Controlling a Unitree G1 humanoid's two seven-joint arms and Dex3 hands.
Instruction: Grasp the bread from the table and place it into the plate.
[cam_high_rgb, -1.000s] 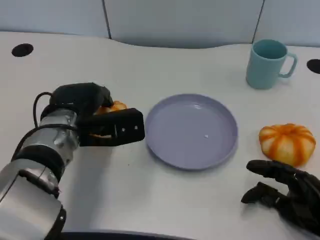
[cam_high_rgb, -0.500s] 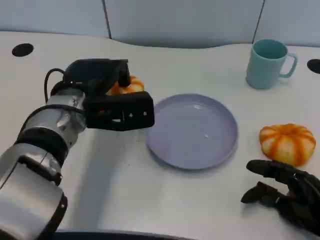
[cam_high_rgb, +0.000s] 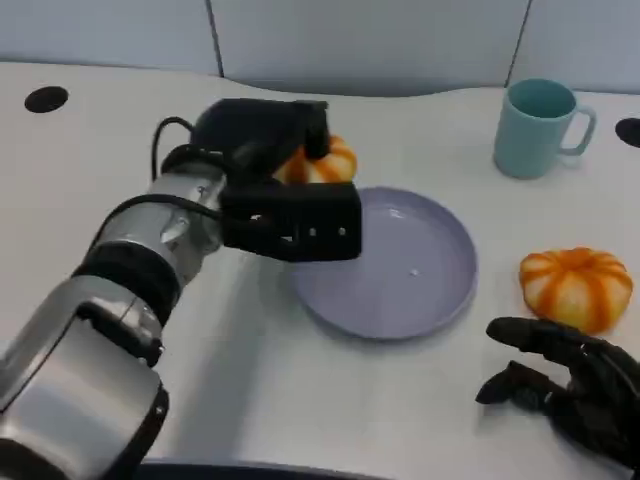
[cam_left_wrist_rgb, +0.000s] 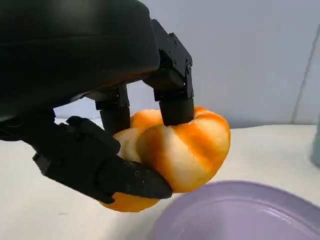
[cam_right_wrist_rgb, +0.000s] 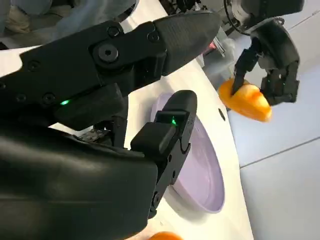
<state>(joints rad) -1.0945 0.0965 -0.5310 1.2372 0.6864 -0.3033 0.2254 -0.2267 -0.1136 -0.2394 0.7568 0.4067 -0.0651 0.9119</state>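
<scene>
Above the far left edge of the plate (cam_high_rgb: 400, 270), the robot's left hand (cam_high_rgb: 275, 185) holds a round orange-and-cream bread roll (cam_high_rgb: 318, 162) clear of the white bench (cam_high_rgb: 300, 400). In the left wrist view, the black fingers (cam_left_wrist_rgb: 175, 100) are clamped on the roll (cam_left_wrist_rgb: 175, 150), pressing it from above while the thumb supports it from below, and the lavender rim of the plate (cam_left_wrist_rgb: 240, 215) lies just beneath it. The silver left forearm (cam_high_rgb: 120, 300) reaches diagonally across the bench from the lower left of the head view. The plate is shallow, round and pale purple, and sits near the middle of the bench.

At the lower right of the head view, the right hand (cam_high_rgb: 560, 385) rests low by the bench with its fingers apart, holding nothing. A second orange-striped roll (cam_high_rgb: 575, 288) lies on the bench just beyond this hand, to the right of the plate and apart from it. A light teal mug (cam_high_rgb: 540, 125) stands upright at the far right, well behind the plate, its handle turned to the right. In the right wrist view, the right hand's own black fingers (cam_right_wrist_rgb: 165, 135) fill the foreground, with the plate (cam_right_wrist_rgb: 200, 175) behind them and the left hand (cam_right_wrist_rgb: 270, 55) carrying the roll (cam_right_wrist_rgb: 247, 101) in the distance.
</scene>
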